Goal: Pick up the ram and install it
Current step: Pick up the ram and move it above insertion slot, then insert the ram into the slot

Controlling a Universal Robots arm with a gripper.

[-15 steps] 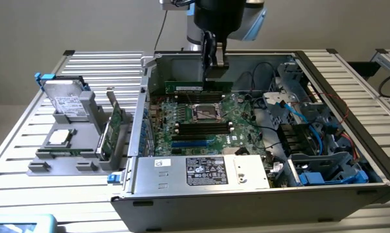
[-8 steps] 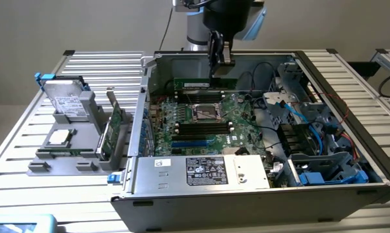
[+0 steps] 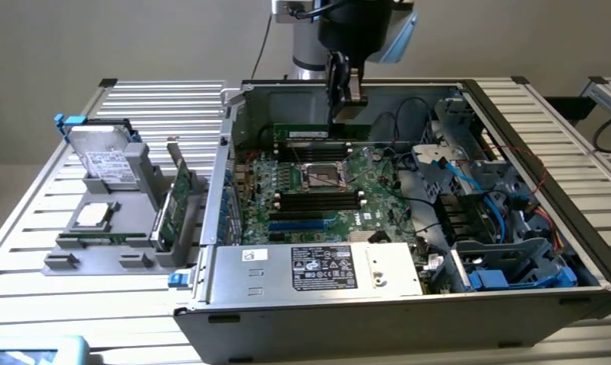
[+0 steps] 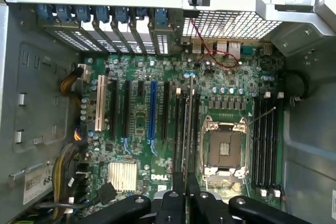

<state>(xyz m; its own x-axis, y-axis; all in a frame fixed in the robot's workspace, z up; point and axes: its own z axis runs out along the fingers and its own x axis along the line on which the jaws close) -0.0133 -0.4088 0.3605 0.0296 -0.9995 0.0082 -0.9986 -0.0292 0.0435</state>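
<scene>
My gripper (image 3: 347,106) hangs inside the open computer case (image 3: 549,190), over the back of the motherboard (image 3: 316,179). It is shut on the ram (image 3: 311,134), a narrow green stick with a white label that hangs level under the fingers. From the wrist the ram (image 4: 187,124) appears edge-on as a thin line running out from between the black fingers (image 4: 175,199). It appears along the black memory slots (image 4: 180,129) beside the CPU socket (image 4: 224,148). It hangs clear of the slots.
A second bank of black slots (image 4: 266,145) lies on the socket's other side. Blue and black expansion slots (image 4: 153,111) and a heatsink (image 4: 122,176) are nearby. Outside the case a grey holder (image 3: 113,243) carries a tall green card (image 3: 184,194) and a drive (image 3: 108,162). Cables (image 3: 457,179) crowd the exterior view's right.
</scene>
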